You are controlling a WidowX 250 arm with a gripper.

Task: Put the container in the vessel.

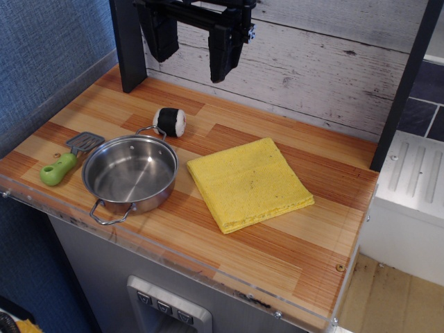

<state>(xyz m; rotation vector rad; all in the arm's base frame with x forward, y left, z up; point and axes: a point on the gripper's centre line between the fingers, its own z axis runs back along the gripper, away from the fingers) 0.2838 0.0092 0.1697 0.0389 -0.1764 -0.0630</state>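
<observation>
The container (169, 121) is a tiny stubby roll, white at both ends with a wide black band round its middle. It lies on its side on the wooden surface (291, 236), just behind the vessel (131, 173) and very near the far loop handle. The vessel is a shiny round pan, and nothing is in it. A green-handled spatula (67, 161) lies just beside the pan on the left, and a folded yellow cloth (248, 182) lies on the right. The tool (195, 41) hangs high above the back of the surface, with its two dark fingers spread apart and holding nothing. The little roll looks light, so lifting it should be easy. It looks round and smooth, so I think it could roll away or slip if it gets bumped from one side. The best place to grab it is probably across the black band in the middle, with one finger on each side. The white ends are rounded, so pinching there may make it pop out. A soft squeeze should be enough for something so small.
</observation>
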